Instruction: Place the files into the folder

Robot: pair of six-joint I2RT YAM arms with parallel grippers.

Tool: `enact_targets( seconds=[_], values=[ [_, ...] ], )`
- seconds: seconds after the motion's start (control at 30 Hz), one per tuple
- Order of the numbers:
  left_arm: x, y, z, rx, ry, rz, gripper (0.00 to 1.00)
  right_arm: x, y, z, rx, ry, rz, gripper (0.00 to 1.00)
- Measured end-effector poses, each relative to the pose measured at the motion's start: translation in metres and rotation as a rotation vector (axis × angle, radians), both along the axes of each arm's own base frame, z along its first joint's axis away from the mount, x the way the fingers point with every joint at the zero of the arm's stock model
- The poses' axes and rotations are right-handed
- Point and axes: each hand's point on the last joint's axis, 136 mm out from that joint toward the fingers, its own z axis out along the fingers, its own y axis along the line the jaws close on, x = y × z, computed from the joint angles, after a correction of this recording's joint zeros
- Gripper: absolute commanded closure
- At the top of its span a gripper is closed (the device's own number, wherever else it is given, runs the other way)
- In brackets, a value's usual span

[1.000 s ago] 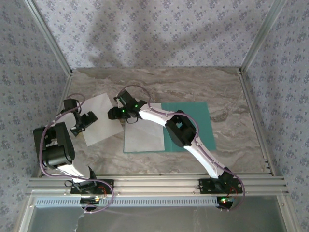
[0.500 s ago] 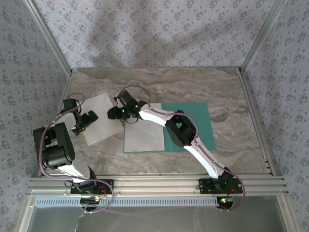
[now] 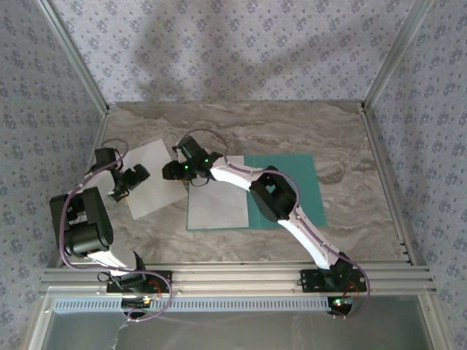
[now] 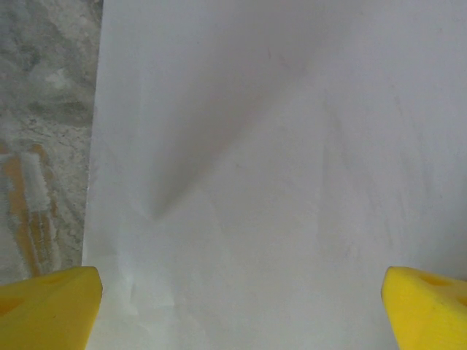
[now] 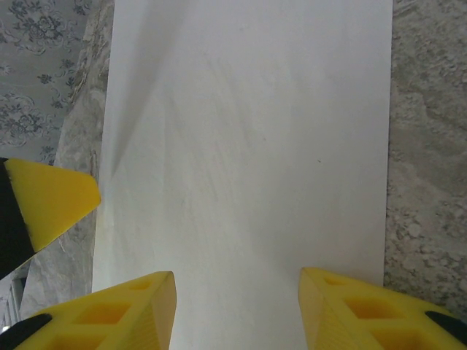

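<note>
Far strip and right side of worktop [image 3: 350, 131] bare, passable. Right arm [image 3: 273, 197] lies diagonally over folder [image 3: 310, 186], blocking middle. Left tool [image 3: 130, 181] and right tool [image 3: 169, 173] near each other over loose sheet [image 3: 149, 195]; narrow gap between.

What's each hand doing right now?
Left hand: wide open over the loose white sheet, holding nothing.
Right hand: partly open over the same sheet, holding nothing.

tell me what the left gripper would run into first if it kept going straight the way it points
Most likely the loose white sheet: the left gripper, wide open, aims down at it where it lies on the table. How far off it is remains unclear.
</note>
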Motion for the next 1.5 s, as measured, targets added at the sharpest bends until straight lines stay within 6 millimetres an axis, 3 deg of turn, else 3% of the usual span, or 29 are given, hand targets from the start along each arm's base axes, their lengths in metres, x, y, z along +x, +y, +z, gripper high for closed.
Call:
enact_targets(
  seconds=[0.5, 1.5],
  values=[
    [-0.003, 0.005, -0.012, 0.021, 0.041, 0.011, 0.01, 0.0, 0.0, -0.002, 0.005, 0.0, 0.002, 0.51],
    [-0.002, 0.002, -0.011, 0.017, 0.037, 0.006, 0.01, -0.003, 0.001, -0.001, 0.034, 0.006, -0.018, 0.53]
  ],
)
